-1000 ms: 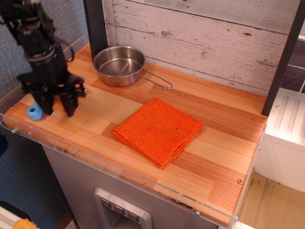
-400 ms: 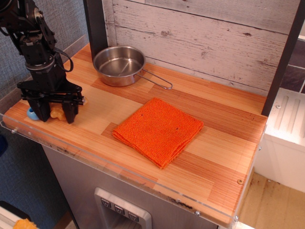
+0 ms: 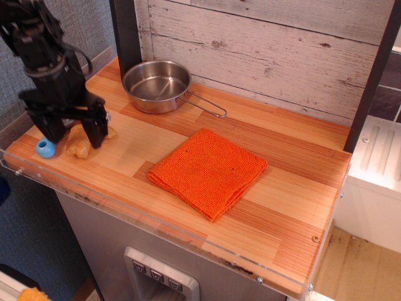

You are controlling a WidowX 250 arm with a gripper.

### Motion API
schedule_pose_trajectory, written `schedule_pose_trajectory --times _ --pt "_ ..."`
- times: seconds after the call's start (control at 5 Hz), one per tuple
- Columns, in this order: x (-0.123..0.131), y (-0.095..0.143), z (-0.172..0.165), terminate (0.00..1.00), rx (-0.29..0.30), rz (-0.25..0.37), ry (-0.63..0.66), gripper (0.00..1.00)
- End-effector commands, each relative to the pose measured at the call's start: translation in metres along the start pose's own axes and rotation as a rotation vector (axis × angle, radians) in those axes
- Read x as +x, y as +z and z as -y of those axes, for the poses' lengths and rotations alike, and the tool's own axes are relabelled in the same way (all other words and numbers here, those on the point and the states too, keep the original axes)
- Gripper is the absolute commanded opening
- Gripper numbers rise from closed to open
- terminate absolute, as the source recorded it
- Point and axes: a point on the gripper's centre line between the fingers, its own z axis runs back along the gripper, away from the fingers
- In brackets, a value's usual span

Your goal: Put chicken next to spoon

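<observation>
Gripper (image 3: 74,133) spread wide above the chicken (image 3: 80,145), holding nothing.

Working from the left edge: I see the spoon (image 3: 44,148) as a light blue handle end near the front of the counter (image 3: 294,207), with the chicken lying on the wood just beside it, to its right, between the two black fingers. I judge the placement done, so I would lift straight up, jaws wide, clipping neither piece. Further right sit the pan (image 3: 156,84) and orange cloth (image 3: 208,170), well apart.
</observation>
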Motion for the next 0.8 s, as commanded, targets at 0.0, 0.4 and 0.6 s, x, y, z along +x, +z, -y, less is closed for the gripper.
schedule_pose_trajectory --times 0.0,0.4,0.6 --pt "-0.0077 0.0446 0.0129 0.00 -0.017 0.080 -0.166 1.00" --pt "-0.0098 0.0406 0.0150 0.00 0.008 0.066 -0.181 1.00" --pt "-0.0098 0.0406 0.0150 1.00 0.008 0.066 -0.181 1.00"
